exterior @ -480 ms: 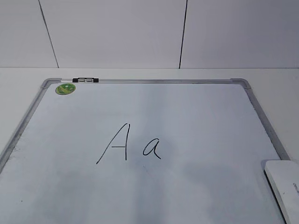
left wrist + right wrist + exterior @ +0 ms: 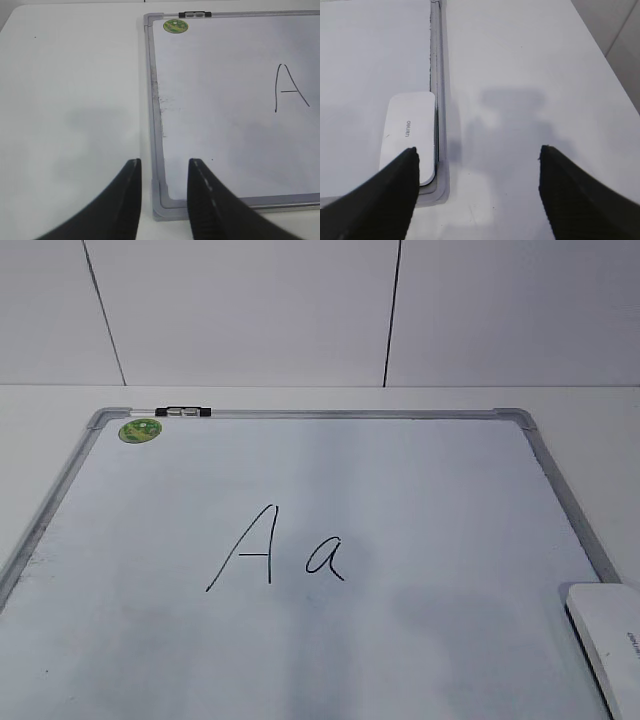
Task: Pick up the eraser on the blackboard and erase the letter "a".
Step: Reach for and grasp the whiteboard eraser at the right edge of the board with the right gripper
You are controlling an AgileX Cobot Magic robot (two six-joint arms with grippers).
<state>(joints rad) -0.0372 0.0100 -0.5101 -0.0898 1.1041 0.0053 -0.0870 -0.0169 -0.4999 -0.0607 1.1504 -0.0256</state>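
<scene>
Blackboard (image 2: 420, 490) flat on table (image 2: 70, 90). Eraser (image 2: 409, 134) lies in board's near right corner, against frame. Letter "a" (image 2: 326, 558) mid-board, right of capital "A" (image 2: 246, 548). Green magnet (image 2: 140, 430) at far left corner. Right gripper (image 2: 477, 187) wide open, empty, beside eraser. Left gripper (image 2: 164, 192) partly open, empty, over near left corner. No change from earlier frame.

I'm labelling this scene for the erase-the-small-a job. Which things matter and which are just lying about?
Belongs: eraser, blackboard, letter "a", right gripper.
Lying about: capital "A", green magnet, black clip, left gripper.
</scene>
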